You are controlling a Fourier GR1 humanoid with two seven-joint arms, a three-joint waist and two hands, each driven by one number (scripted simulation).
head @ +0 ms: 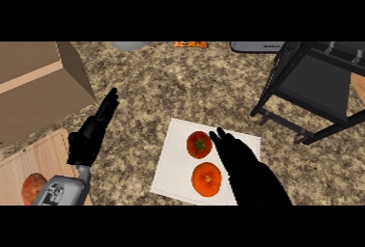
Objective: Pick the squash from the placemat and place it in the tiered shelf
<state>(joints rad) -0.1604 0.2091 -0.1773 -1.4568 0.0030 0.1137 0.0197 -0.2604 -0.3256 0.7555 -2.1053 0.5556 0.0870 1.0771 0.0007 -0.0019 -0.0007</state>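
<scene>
Right robot hand (246,166) open — beside squash (206,179), placemat (173,164).

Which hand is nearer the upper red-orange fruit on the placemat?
Right. The right hand hangs open over the placemat, fingertips just right of the upper fruit. The left hand is open off the mat, well to the fruit's left, over the counter.

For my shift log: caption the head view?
Right hand open over white placemat beside two orange-red vegetables; black tiered shelf waits right.
</scene>
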